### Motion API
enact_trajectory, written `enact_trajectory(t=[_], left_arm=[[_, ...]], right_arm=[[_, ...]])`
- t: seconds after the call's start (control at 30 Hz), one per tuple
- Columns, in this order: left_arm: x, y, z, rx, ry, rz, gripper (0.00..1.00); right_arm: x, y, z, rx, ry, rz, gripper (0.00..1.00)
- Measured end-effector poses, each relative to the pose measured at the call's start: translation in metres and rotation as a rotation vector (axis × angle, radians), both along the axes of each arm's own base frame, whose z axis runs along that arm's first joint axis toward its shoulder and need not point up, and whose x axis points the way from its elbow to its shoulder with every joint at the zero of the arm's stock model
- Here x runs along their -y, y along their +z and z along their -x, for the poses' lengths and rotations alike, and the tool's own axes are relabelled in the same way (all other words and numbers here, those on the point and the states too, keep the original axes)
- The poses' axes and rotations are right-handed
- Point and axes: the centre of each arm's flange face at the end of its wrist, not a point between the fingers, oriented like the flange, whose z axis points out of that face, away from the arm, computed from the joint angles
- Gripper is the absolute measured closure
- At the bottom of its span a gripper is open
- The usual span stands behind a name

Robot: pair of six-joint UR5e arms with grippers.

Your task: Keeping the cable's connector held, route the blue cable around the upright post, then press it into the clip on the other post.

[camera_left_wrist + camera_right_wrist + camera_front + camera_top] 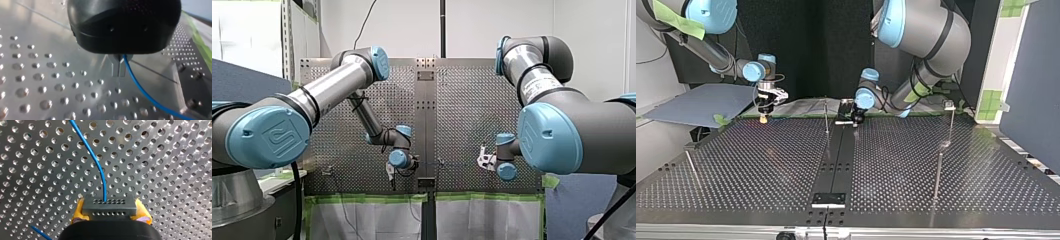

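Gripping the grey connector (pixel 109 206) from both sides, the yellow pads (pixel 78 211) of my right gripper (pixel 110 208) are closed on its short ends, and the block sits crosswise between them just above the perforated table (pixel 162 170). The blue cable (pixel 96 162) leaves one of the small holes in the connector's face and curves away ahead of the gripper over the table. A second short piece of blue shows beside the gripper body.

In the left wrist view my left gripper (pixel 118 68) has its metal fingers (pixel 115 67) pressed together, pinching the cable. From there the cable drops away in a long arc toward the edge of the table's centre plate.

The front view shows the cable as a thin, nearly level line between the two grippers, low over the near part of the table. It passes a slim upright post (pixel 439 162) standing between them, though which side of the post it runs on cannot be made out.

In the top view that post (pixel 826 117) stands between my right gripper (pixel 764 118) and my left gripper (pixel 856 119). A taller post (pixel 952 130) carrying a small clip (pixel 949 105) stands well apart, toward that view's right.
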Motion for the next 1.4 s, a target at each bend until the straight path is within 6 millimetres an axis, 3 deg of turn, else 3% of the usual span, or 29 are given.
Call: enact_trajectory(t=[0.03, 0.07, 0.1, 0.17, 0.23, 0.6, 1.0, 1.27, 1.4], left_arm=[[0.002, 0.001, 0.0, 0.006, -0.01, -0.002, 0.79], [0.005, 0.001, 0.001, 0.016, -0.025, -0.005, 0.45], [0.007, 0.002, 0.001, 0.023, -0.036, -0.008, 0.45], [0.012, 0.002, 0.002, 0.036, -0.064, -0.017, 0.04], [0.016, 0.003, 0.004, 0.04, -0.086, -0.029, 0.0], [0.033, -0.002, 0.036, -0.017, -0.169, -0.157, 0.0], [0.039, 0.026, 0.084, -0.021, -0.317, -0.258, 0.0], [0.043, 0.011, 0.123, -0.044, -0.427, -0.285, 0.0], [0.041, 0.004, 0.134, -0.055, -0.435, -0.279, 0.0]], right_arm=[[0.0, 0.0, 0.0, -0.002, 0.001, -0.002, 1.0], [-0.001, 0.0, 0.0, -0.003, 0.002, -0.004, 1.0], [-0.001, -0.001, -0.001, -0.005, 0.004, -0.005, 1.0], [-0.002, -0.001, -0.002, -0.008, 0.007, -0.007, 1.0], [-0.003, -0.001, -0.003, -0.011, 0.014, -0.008, 1.0], [-0.004, -0.002, -0.006, -0.01, 0.036, -0.012, 1.0], [-0.004, -0.003, -0.004, -0.011, 0.033, -0.023, 1.0], [-0.004, -0.003, -0.004, -0.012, 0.033, -0.029, 1.0], [-0.005, -0.003, -0.005, -0.012, 0.034, -0.029, 1.0]])
